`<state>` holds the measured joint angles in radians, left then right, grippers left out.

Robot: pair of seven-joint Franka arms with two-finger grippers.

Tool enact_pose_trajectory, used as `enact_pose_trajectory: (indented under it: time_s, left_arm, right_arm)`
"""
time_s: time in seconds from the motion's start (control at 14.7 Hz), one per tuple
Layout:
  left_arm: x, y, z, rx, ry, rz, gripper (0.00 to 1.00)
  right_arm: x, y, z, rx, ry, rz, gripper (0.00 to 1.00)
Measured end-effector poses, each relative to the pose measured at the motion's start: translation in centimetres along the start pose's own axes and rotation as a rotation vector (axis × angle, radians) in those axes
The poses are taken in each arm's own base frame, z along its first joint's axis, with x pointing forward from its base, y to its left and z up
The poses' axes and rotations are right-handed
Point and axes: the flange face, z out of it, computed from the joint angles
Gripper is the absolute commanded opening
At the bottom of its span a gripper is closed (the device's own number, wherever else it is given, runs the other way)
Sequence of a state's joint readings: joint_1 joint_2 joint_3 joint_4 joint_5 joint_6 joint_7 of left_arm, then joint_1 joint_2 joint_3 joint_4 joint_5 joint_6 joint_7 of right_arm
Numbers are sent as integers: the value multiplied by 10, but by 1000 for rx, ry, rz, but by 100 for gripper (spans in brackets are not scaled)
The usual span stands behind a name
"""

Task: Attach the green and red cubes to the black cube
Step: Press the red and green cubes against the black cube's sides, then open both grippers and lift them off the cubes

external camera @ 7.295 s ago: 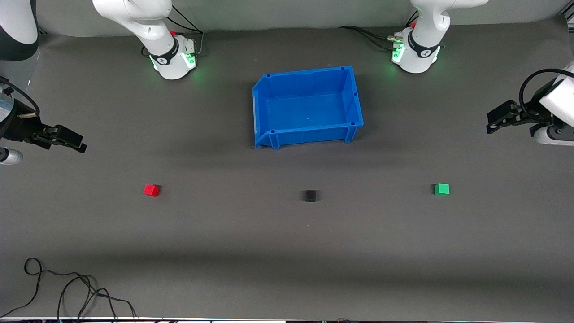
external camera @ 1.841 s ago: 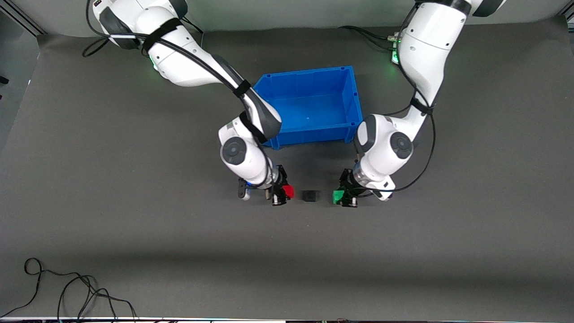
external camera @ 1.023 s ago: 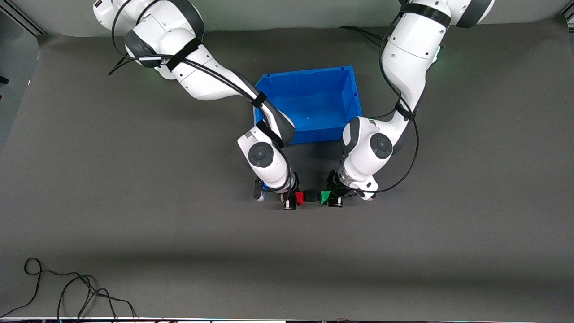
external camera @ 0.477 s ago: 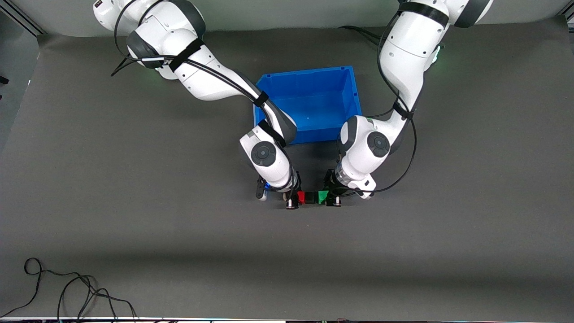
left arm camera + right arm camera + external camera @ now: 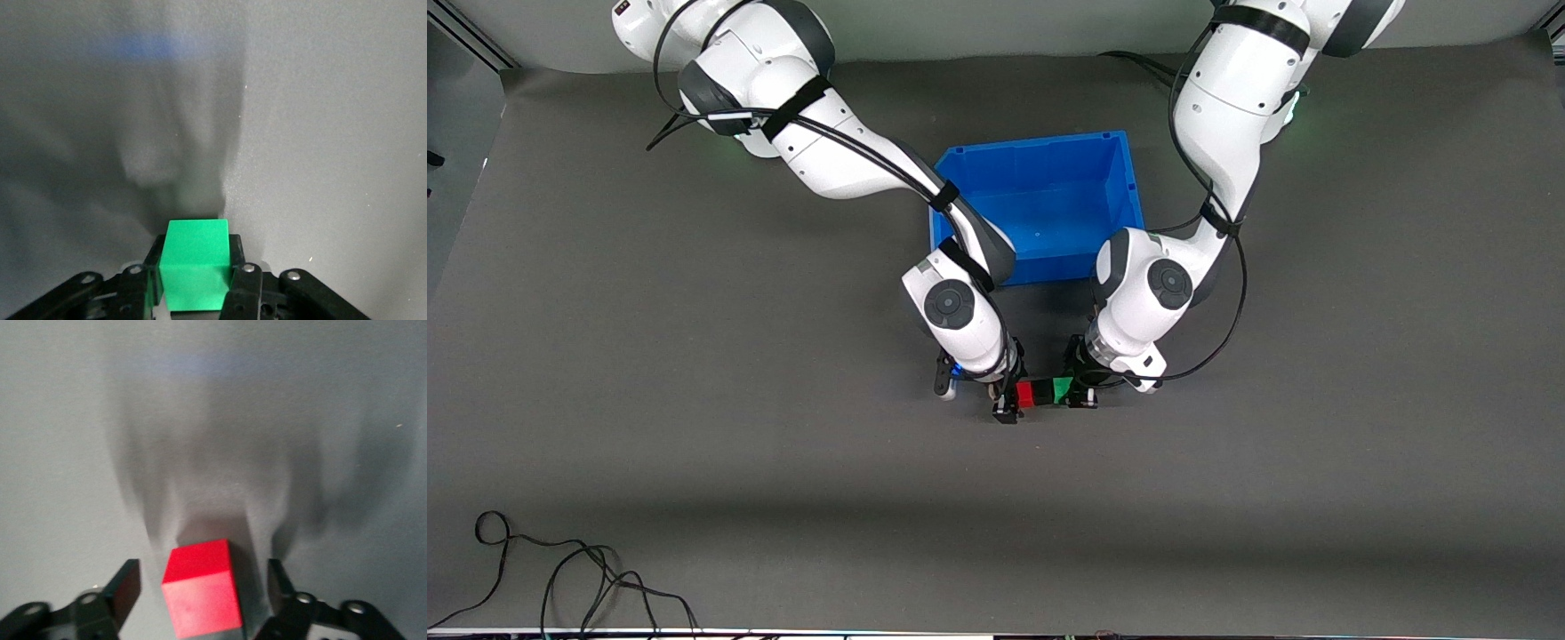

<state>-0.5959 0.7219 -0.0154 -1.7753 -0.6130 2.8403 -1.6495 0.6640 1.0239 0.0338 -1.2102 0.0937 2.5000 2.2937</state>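
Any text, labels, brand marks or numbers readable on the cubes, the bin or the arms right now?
None can be read.
red cube: plain faces, no marking.
green cube: plain faces, no marking.
black cube: mostly hidden between them, no marking seen.
blue bin: no label visible.
Arm joint caps: round emblems, too small to read.

A robotics lab bench

You're looking at two white arms bolted along a bench draped in plain grey cloth, a blue bin between their bases, loose cables at the bench's nearer edge.
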Motion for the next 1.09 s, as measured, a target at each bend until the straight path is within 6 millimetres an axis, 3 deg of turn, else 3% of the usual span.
enact_pose_trajectory:
  time_s: [0.34, 0.55, 0.75, 0.89, 1.09]
  left_arm:
    - [2, 6, -3, -11, 2, -2, 100]
    - [23, 27, -15, -33, 47, 21, 100]
    - [47, 60, -58, 41, 129, 129, 100]
    - [68, 82, -108, 115, 145, 241, 100]
    - [112, 106, -198, 214, 131, 442, 100]
  right_arm:
    - [-2, -33, -33, 37, -18, -32, 100]
    - [8, -60, -82, -30, 37, -106, 100]
    - [27, -84, -166, -131, 75, -201, 100]
    - [48, -99, -235, -193, 45, -258, 100]
    - [102, -117, -343, -264, 3, -381, 100]
